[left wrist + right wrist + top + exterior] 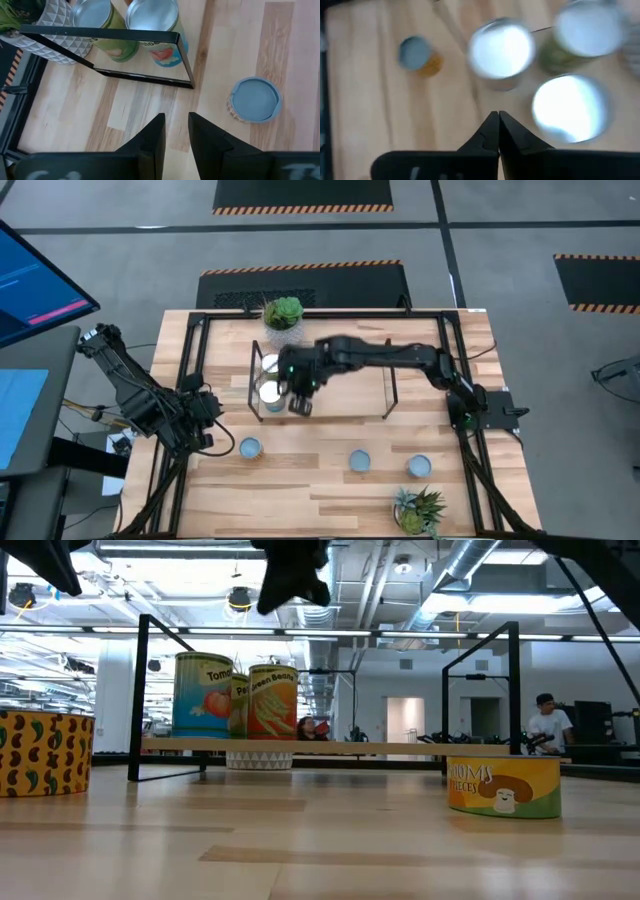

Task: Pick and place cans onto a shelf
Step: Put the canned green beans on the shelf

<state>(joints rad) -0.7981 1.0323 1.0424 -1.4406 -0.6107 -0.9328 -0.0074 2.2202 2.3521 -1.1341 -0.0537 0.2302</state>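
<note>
Three cans (269, 378) stand upright on the left end of the shelf (340, 395). In the low view they show as a tomato can (203, 695), a green-beans can (272, 700) and one behind them. My right gripper (300, 405) hangs shut above the shelf's near edge, just right of these cans (502, 47), holding nothing. Three more cans (249, 447) (359, 461) (419, 467) stand on the table near its front. My left gripper (176, 125) waits at the table's left edge, open and empty, with a blue-topped can (255, 99) ahead of it.
A white patterned pot with a succulent (284, 313) stands behind the shelf's left end. A spiky plant (420, 510) sits at the front right. Black wire frames (125, 35) close the shelf's short ends. A person (548, 720) shows in the room beyond.
</note>
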